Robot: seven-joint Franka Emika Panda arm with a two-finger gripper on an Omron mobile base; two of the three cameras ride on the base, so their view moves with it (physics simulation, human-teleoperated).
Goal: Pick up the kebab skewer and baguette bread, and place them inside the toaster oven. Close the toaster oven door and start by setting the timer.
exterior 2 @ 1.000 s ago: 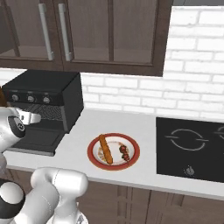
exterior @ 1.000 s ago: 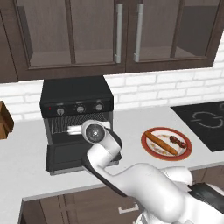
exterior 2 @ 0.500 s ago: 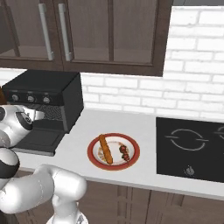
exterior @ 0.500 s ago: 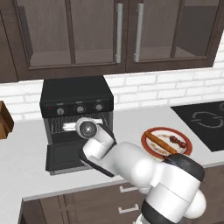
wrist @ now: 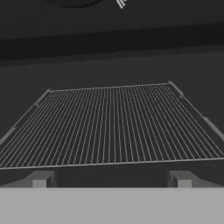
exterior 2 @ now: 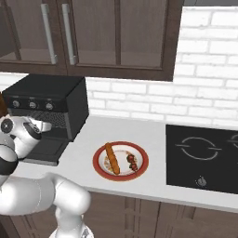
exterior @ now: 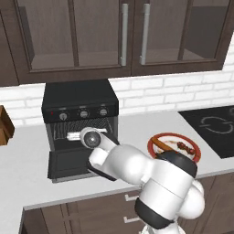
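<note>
Oven open, food not yet loaded

End effector sits at the mouth of the toaster oven, its two fingertips spread wide apart low in the hand view with nothing between them. Ahead of it lies the bare wire rack, empty from front edge to back. In the left base view the toaster oven door hangs dropped down at middle left of the frame, so the cavity stands open.

Both foods rest on the red-rimmed plate at centre of the right base view, well apart from the oven: the baguette bread on the plate's left half, the kebab skewer just beside it on the right half.

Judged from this, the opening step looks done and the first pickup is yet to start. The next move calls for pulling the arm out of the oven mouth, swinging over the surface to the plate, and lowering onto one item.

No brand or readable writing shows; the three knobs carry only small pale marks.
</note>
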